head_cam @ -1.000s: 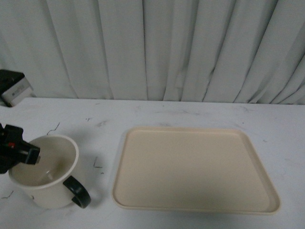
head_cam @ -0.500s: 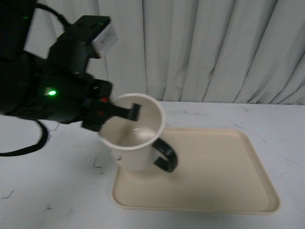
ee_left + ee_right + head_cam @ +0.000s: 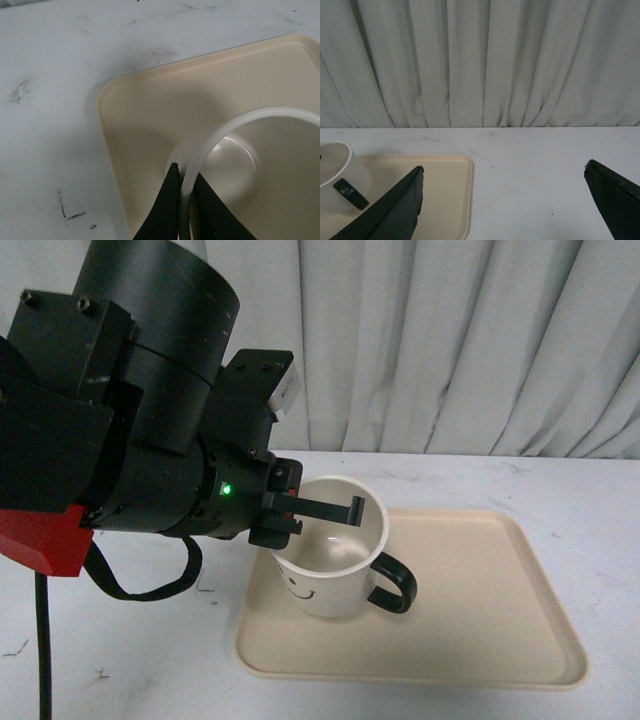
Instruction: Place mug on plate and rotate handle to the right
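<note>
Front view: left gripper (image 3: 352, 508) pinches cream-white smiley mug (image 3: 330, 585) rim, at beige rectangular tray's (image 3: 480, 620) left edge; right gripper (image 3: 504, 167) spread wide.

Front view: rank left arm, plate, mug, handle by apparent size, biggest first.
1. left arm: fills the most frame, but it is nearest the camera, so its true rank is unsure.
2. plate
3. mug
4. handle: clearly the smallest.
</note>
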`<state>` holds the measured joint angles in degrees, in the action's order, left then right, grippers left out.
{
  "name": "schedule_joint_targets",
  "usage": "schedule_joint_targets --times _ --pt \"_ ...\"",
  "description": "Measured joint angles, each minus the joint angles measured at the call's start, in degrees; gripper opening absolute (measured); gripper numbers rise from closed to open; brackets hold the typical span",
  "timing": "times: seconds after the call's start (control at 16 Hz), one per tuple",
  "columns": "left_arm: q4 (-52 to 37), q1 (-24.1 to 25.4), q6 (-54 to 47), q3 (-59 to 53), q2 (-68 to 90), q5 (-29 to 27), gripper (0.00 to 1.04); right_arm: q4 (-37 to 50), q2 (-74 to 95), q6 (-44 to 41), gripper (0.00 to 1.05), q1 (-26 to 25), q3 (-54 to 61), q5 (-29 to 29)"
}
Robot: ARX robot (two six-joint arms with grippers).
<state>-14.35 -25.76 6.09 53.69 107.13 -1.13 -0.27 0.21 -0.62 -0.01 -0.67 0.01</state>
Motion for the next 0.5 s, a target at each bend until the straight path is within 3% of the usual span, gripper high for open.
schedule_joint_targets --times 0.31,0.5 --pt "-0.55 1.60 3.02 0.11 4.28 0.68 0.03 0.00 0.00 0.00 0.98 0.00 0.00 0.00" --pt "0.00 1.33 3.30 0.46 4.37 0.83 0.14 0.00 0.00 0.00 0.98 0.00 0.00 0.00"
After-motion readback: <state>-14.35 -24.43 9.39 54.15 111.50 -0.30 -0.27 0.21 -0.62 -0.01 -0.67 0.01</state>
